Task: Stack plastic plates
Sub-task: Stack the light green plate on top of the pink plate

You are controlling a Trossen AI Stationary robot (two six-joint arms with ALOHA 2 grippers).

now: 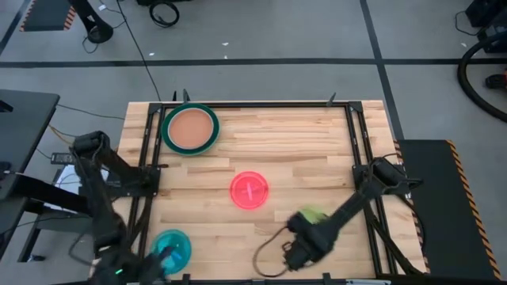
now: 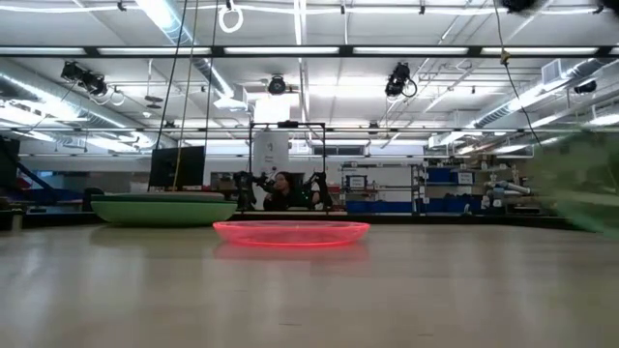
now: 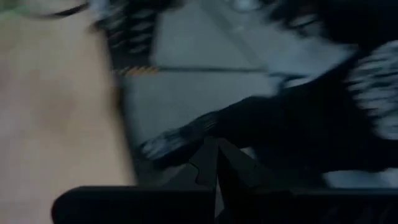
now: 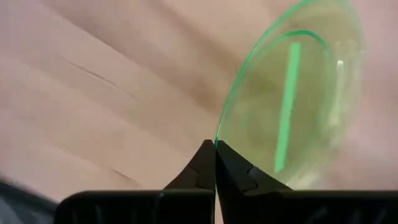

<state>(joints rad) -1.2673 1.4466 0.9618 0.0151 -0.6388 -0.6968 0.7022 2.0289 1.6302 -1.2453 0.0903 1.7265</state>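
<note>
A stack (image 1: 190, 130) is begun; the red plate (image 1: 249, 191) lies loose nearby. Right pincer (image 4: 215, 144) grips the lime plate (image 4: 292, 93) (left's closed, empty).

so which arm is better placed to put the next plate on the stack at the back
The right, probably. The right gripper is shut on the rim of the lime plate, lifted off the table. The left gripper is high up by the near left corner, no grip visible. The stack sits back left.
</note>
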